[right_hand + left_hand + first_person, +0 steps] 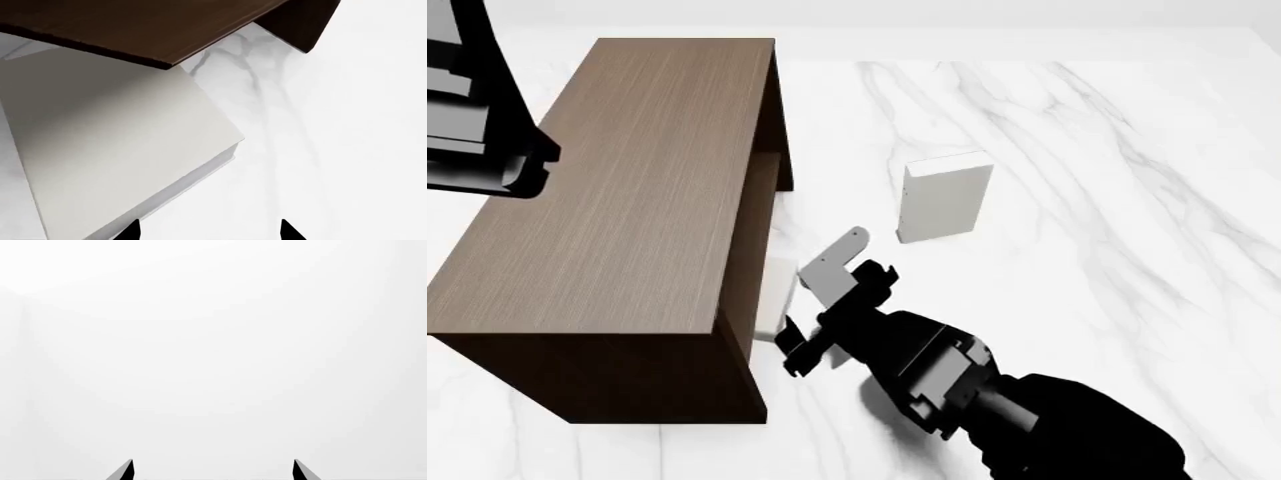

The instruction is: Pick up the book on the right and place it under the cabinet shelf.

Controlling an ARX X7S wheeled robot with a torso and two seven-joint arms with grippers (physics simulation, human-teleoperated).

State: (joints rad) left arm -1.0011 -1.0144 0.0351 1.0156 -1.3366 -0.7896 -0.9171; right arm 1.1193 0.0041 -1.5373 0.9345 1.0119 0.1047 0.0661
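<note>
- Arm, left: dark, blocky housing at the head view's far left edge, beside the cabinet. The left gripper [213,471] shows in its wrist view only as two black pointed fingertips, set well apart, with blank white surface ahead.
- Cabinet [614,210]: long box in dark brown wood grain, flat matte top, open on the side facing the marble. Inner cabinet shelf [133,30] is a thin brown board with a dark edge.
- Book [113,150]: thin, plain pale grey-white rectangle with a lighter page edge, lying flat on the floor at the cabinet's open side, one end tucked beneath the shelf board, the other end jutting out.
- Right gripper [822,312]: black, angular body with black pointed fingers, spread apart and empty, just beside the book's outer end.
- Second book [945,196]: matching pale block, standing upright, well apart from the cabinet.
- Floor [1094,200]: glossy white marble with grey veining.
</note>
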